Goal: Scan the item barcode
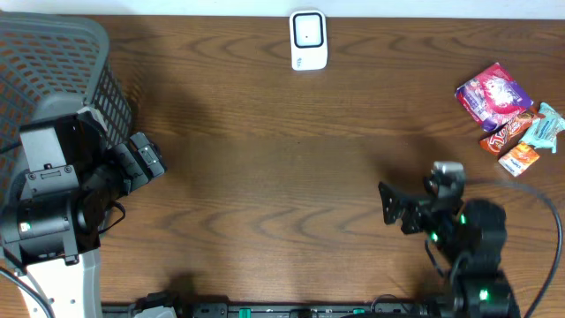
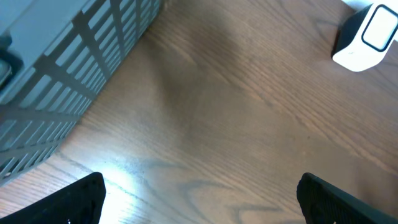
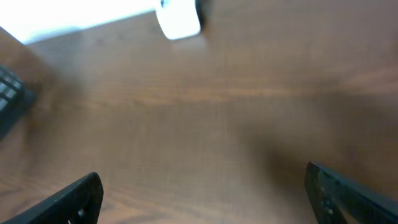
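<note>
1 white scanner (image 1: 308, 40), 1 grey mesh basket (image 1: 53, 49), 4 snack packets (image 1: 492, 94), 2 robot arms (image 1: 48, 208)

We see the left arm (image 1: 48, 203) folded at the left edge, its left gripper (image 1: 152, 162) pointing right and slightly away from its base. In the left wrist view its two dark fingers (image 2: 78, 200) sit in the bottom corners, spread wide and empty. The right arm (image 1: 477, 256) stands at the near right side, small green lights glowing on its joints, and the right gripper (image 1: 393, 210) points left. Its fingers (image 3: 351, 198) are likewise set wide apart and grip nothing. We find the two grippers well apart from each other.
</note>
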`<action>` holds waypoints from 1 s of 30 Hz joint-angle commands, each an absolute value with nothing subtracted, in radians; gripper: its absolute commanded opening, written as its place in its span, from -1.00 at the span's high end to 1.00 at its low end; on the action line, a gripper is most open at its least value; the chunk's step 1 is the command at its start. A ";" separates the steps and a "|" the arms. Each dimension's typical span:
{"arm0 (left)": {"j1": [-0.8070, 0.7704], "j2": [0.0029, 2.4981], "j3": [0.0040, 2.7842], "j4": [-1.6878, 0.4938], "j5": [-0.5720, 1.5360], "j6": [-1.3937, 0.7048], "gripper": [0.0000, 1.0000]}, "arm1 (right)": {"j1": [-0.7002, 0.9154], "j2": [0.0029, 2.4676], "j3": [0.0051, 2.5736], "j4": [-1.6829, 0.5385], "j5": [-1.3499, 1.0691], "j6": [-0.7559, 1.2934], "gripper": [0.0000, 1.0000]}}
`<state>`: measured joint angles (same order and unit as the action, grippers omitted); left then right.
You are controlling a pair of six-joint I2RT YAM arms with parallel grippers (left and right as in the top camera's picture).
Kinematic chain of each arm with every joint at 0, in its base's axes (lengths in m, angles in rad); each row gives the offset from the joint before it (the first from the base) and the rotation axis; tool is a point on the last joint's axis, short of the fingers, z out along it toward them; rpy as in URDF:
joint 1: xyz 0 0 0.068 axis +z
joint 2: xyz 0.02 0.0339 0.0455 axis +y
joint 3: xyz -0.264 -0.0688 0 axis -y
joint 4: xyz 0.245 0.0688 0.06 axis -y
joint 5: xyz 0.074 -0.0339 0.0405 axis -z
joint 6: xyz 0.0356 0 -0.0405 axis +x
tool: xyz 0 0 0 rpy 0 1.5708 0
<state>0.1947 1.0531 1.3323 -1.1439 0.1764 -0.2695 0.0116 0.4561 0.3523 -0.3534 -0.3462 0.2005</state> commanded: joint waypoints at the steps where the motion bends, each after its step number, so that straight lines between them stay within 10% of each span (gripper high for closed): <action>1: 0.198 1.053 1.342 -1.144 0.171 -0.274 -0.96 | -0.007 0.347 0.255 -0.283 -0.390 0.155 -0.98; 30: 0.198 1.053 1.342 -1.144 0.171 -0.274 -0.96 | -0.017 0.005 0.005 -0.067 -0.121 0.042 -0.98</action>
